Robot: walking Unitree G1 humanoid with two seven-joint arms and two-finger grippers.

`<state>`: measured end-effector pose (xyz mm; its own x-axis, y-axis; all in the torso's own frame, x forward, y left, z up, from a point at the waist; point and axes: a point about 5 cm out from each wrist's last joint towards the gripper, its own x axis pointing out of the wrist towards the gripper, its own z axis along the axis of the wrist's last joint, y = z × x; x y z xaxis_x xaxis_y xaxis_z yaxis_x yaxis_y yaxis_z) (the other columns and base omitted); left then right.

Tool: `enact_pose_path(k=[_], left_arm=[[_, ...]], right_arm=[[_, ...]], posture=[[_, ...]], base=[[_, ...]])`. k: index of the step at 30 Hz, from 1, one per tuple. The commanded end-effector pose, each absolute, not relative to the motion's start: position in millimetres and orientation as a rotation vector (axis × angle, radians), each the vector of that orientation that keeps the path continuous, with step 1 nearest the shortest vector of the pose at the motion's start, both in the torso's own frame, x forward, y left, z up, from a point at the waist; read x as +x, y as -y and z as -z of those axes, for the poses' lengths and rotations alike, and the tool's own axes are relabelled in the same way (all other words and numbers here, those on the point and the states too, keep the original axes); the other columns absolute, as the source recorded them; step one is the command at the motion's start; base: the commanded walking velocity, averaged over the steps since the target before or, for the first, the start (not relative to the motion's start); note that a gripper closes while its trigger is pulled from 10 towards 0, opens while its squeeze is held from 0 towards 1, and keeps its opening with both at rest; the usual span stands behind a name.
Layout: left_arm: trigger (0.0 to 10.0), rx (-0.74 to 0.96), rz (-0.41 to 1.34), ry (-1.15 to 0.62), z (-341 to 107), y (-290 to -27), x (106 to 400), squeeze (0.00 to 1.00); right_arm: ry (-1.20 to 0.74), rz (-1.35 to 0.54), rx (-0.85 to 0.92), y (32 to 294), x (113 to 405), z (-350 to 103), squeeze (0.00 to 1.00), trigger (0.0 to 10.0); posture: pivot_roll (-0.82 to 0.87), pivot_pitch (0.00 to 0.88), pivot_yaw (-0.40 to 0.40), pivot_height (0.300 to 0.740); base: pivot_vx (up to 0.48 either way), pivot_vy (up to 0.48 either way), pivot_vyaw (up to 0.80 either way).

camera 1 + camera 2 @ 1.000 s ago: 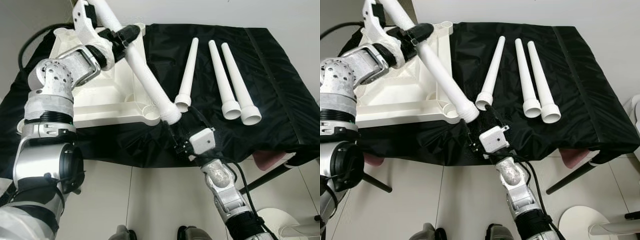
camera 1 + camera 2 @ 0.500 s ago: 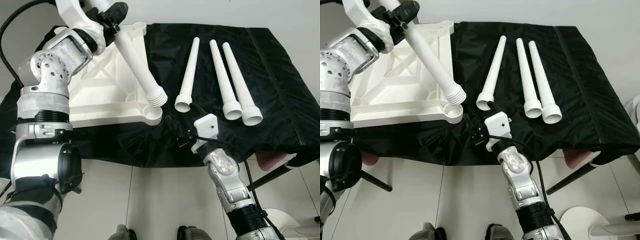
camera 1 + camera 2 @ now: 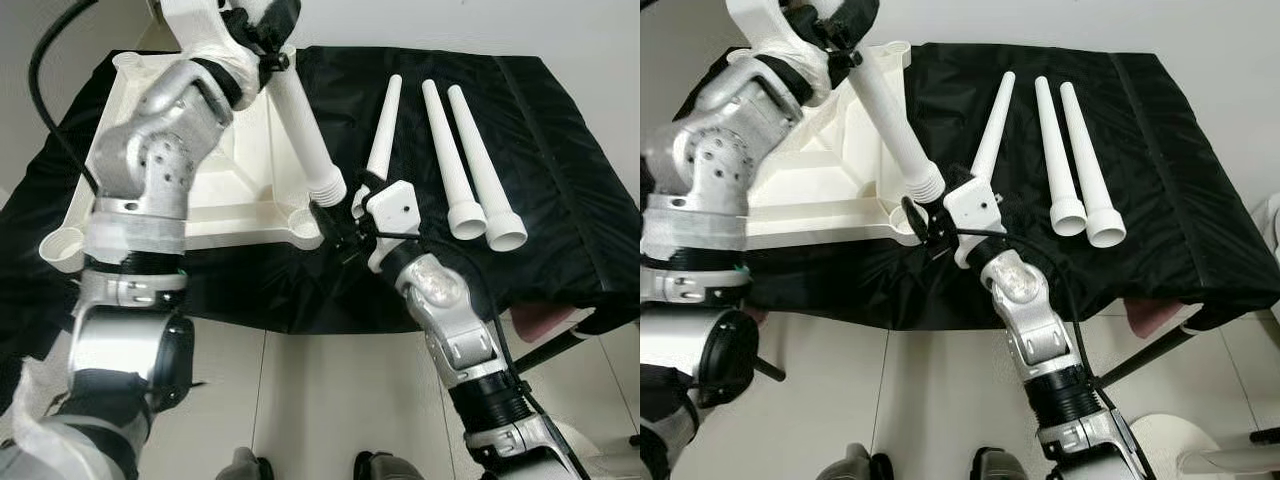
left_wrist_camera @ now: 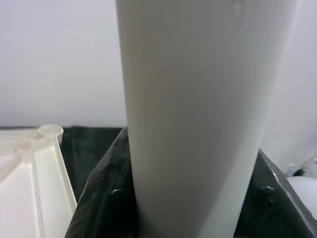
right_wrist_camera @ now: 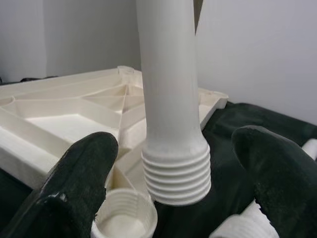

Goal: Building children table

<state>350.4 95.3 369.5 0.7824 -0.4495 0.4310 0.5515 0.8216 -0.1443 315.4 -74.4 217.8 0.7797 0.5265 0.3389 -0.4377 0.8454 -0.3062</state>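
An upside-down white table top (image 3: 200,205) lies on the black cloth. My left gripper (image 3: 262,25) is shut on the upper part of a white table leg (image 3: 300,130), and its black fingers (image 4: 99,198) flank the leg (image 4: 198,124). The leg slants down, its threaded end (image 5: 177,173) hanging just above the near corner socket (image 5: 126,215). My right gripper (image 5: 173,148) is open with one finger (image 5: 79,183) on each side of that threaded end, not touching it. Three loose legs (image 3: 447,160) lie side by side on the cloth to the right.
The black cloth (image 3: 560,230) covers a table whose front edge runs just below my right wrist. Under its right corner are a pink seat (image 3: 540,320) and a dark bar (image 3: 1150,350). A white round object (image 3: 1170,440) stands on the tiled floor.
My left arm has swung the leg more upright, so its threaded end now hangs over the corner socket. My right gripper has risen from the cloth's front edge to bracket that end.
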Motion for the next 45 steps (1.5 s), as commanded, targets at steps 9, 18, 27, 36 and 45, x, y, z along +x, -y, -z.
enact_pose_path(k=[9,18,27,36,45], left_arm=[[10.0,-0.200,0.584,0.492,-375.9,-62.9,327.7,0.00],[10.0,-0.166,0.613,0.506,-374.1,-47.6,321.2,0.00],[10.0,-0.153,0.617,0.508,-374.0,-44.9,318.7,0.00],[10.0,-0.150,0.625,0.524,-376.0,-40.6,316.0,0.00],[10.0,-0.144,0.623,0.532,-376.2,-39.3,316.0,0.00]], right_arm=[[0.366,-0.438,-0.171,73.8,337.0,-227.3,0.00,10.0],[0.336,-0.399,-0.166,67.6,350.4,-232.4,0.00,10.0],[0.355,-0.395,-0.163,61.5,354.8,-239.9,0.00,10.0],[0.376,-0.385,-0.148,57.4,359.7,-246.0,0.00,5.5],[0.354,-0.400,-0.134,54.7,362.0,-243.6,0.00,0.0]], posture=[[-0.09,0.097,0.050,0.740],[-0.09,0.099,0.054,0.740],[-0.08,0.099,0.056,0.740],[-0.08,0.089,0.051,0.740],[-0.08,0.066,0.048,0.740]], base=[[0.000,0.000,0.00],[0.000,0.000,0.00],[0.000,0.000,0.00],[0.000,0.000,0.00],[0.000,0.000,0.00]])
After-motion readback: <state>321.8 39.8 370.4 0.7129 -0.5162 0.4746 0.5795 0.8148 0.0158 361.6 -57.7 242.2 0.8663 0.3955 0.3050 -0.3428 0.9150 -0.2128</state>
